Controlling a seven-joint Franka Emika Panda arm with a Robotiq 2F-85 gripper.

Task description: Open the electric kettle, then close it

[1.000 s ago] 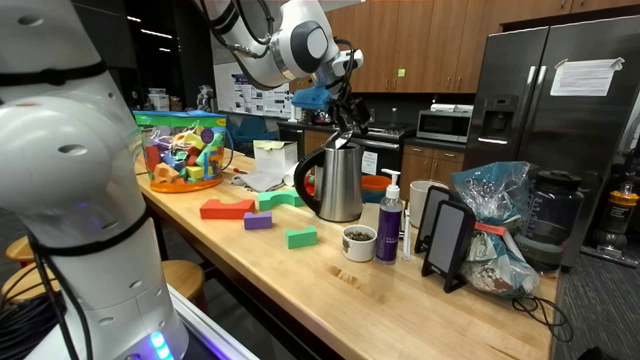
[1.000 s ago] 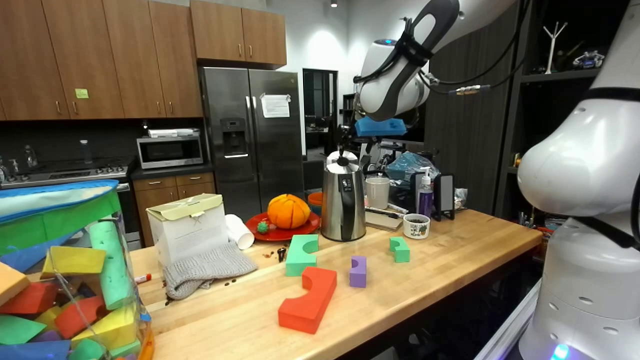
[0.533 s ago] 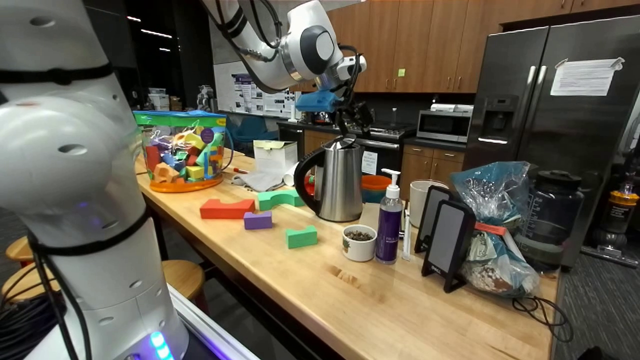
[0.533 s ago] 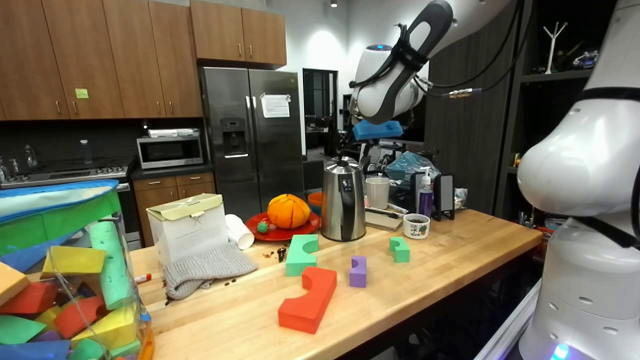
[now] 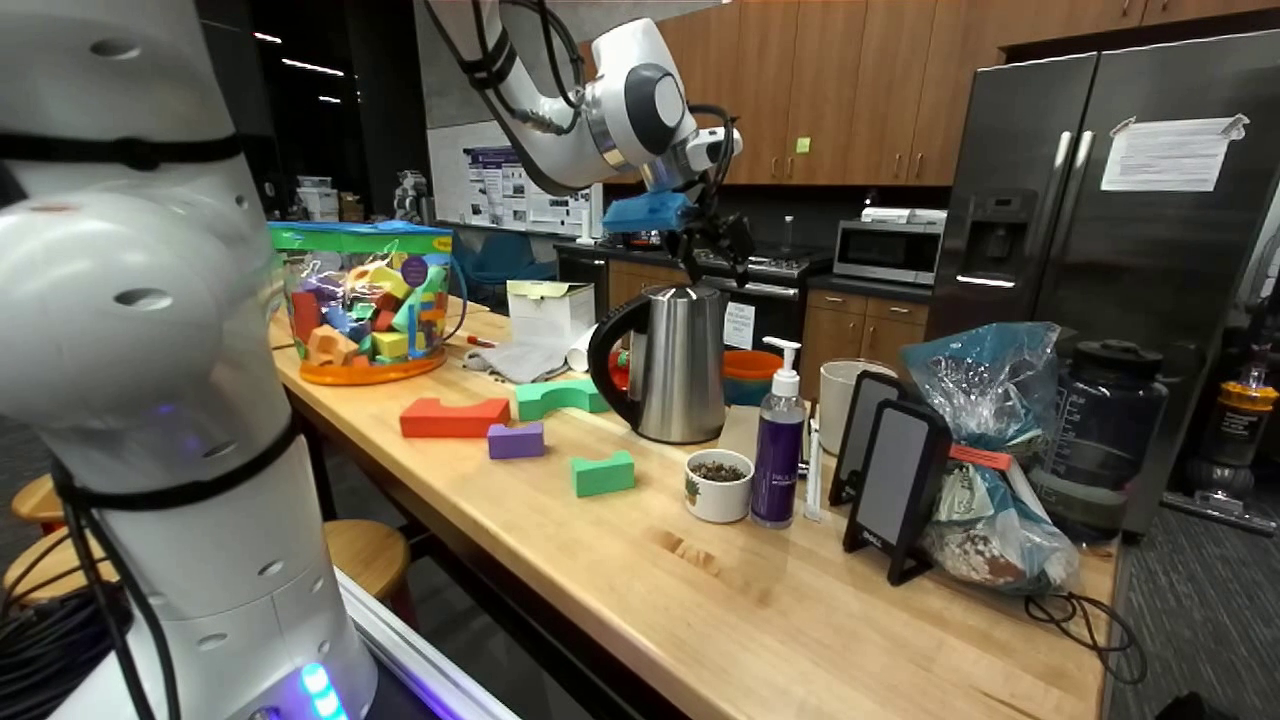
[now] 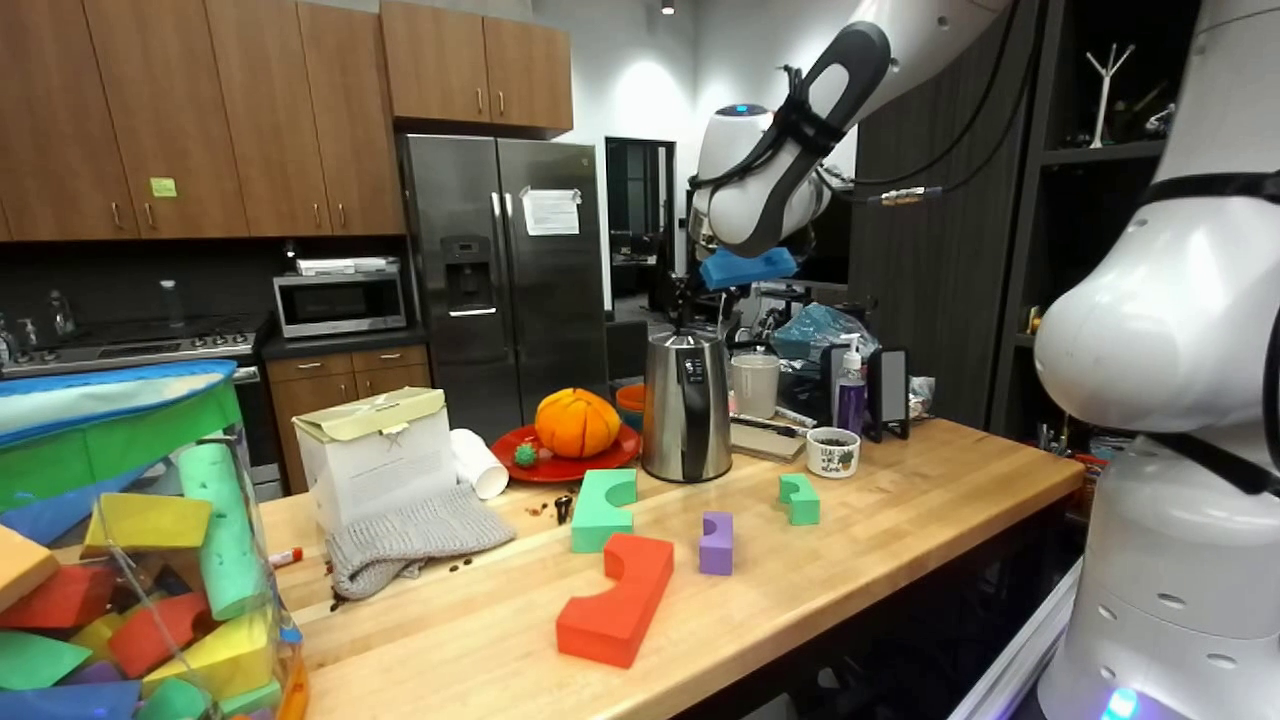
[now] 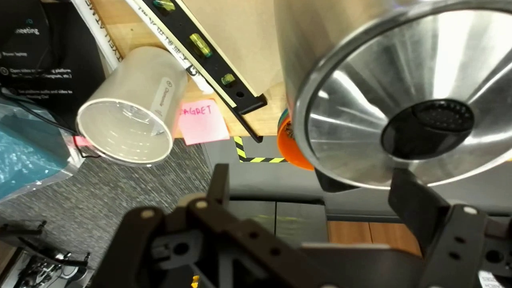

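One wide-spread hand (image 7: 311,176) above the kettle (image 5: 684,370)

we see the gripper (image 5: 716,276) above the electric kettle (image 5: 684,370), lid (image 5: 682,292) down, purple bottle (image 5: 777,455) beside white cup (image 5: 718,502)

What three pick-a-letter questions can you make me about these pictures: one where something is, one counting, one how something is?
1. Where is the orange pumpkin?
A) Inside the kettle
B) On the red plate
C) Under the red plate

2. How many loose blocks are on the wooden table?
A) Two
B) Seven
C) Four

3. How is the kettle's lid?
A) Down
B) Standing upright
C) Off, on the table

B: the pumpkin sits on the plate in an exterior view.
C: a red block, a purple block, a larger green block and a smaller green block lie there.
A: the wrist view shows it covering the kettle's top.
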